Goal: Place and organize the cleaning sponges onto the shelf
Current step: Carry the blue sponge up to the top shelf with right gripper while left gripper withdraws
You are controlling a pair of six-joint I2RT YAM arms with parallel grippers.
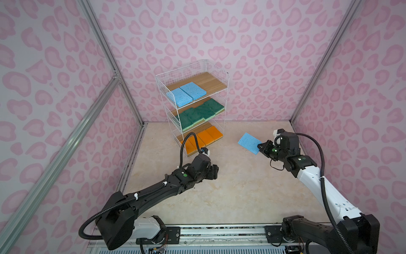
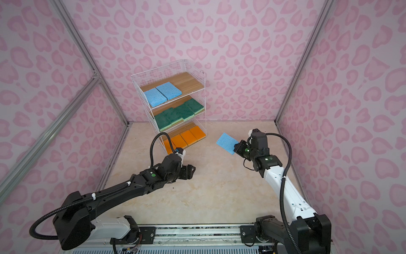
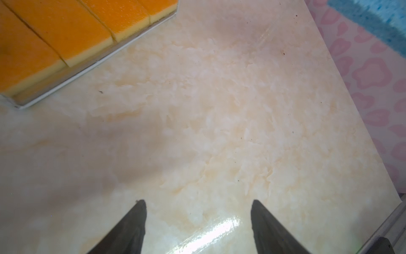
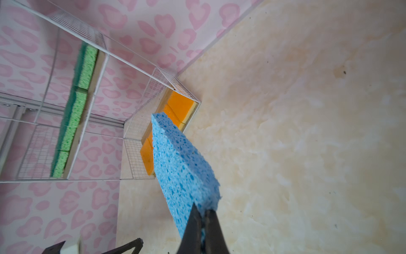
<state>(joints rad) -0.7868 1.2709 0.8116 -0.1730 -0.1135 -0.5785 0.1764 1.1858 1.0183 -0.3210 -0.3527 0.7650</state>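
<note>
- The right tool (image 1: 260, 146) pinches a blue sponge (image 1: 249, 142), right of centre in a top view.
- The left tool (image 3: 197, 202) is spread, empty.
- Next, probably: carry it to the shelf (image 1: 216, 68), top board (image 1: 211, 82).

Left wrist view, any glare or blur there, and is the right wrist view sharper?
Left wrist view: a bright glare streak on the table near the open left pincer; the blue sponge is blurred. Right wrist view: that sponge's pores are crisp, the right pincer gripping it soft.
</note>
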